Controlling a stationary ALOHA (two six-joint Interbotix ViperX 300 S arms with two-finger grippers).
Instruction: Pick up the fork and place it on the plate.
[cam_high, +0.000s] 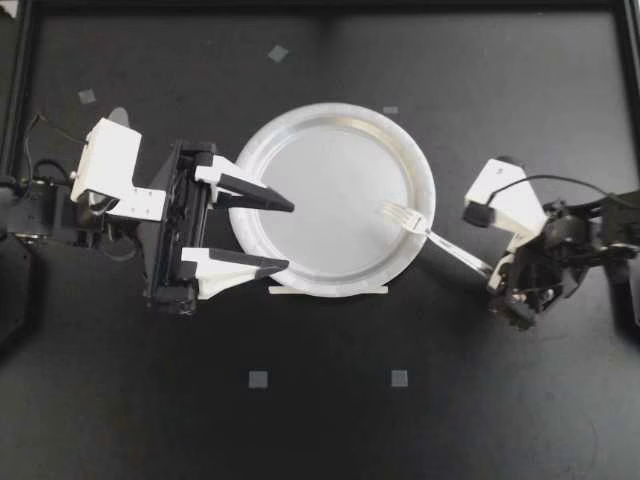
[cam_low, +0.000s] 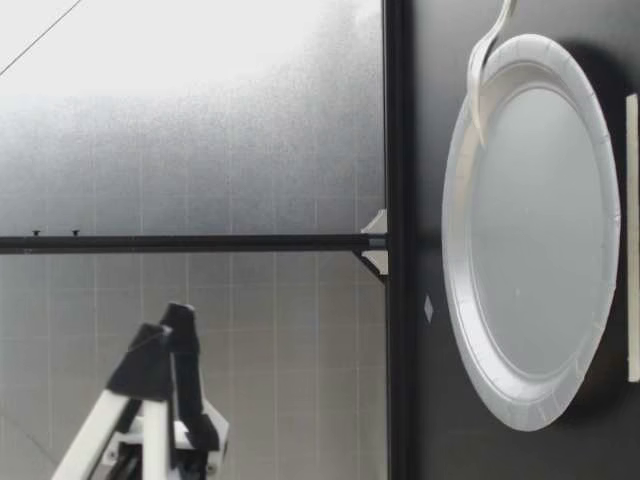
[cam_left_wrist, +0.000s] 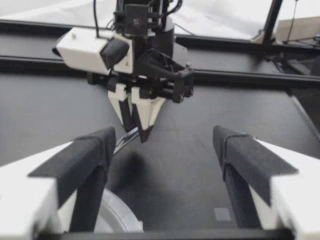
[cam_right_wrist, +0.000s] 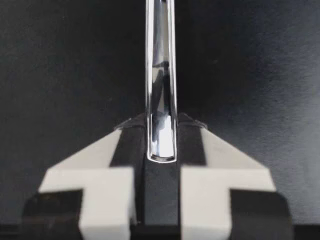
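Silver fork (cam_high: 412, 220) clamped by its handle in right tool (cam_high: 497, 273), tines over plate (cam_high: 262, 150); left tool (cam_high: 290, 236) wide.

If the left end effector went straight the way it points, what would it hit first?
Probably the right end effector, holding the fork; the left end effector looks raised above the plate, depth unclear.

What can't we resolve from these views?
- Top view: whether the fork's tines touch the plate; straight-down angle gives no height.
- Low view: edge cuts off fork handle; my right gripper not shown.
- Right wrist view: tines cut off; plate out of frame.
- Left wrist view: plate mostly hidden under my left gripper.
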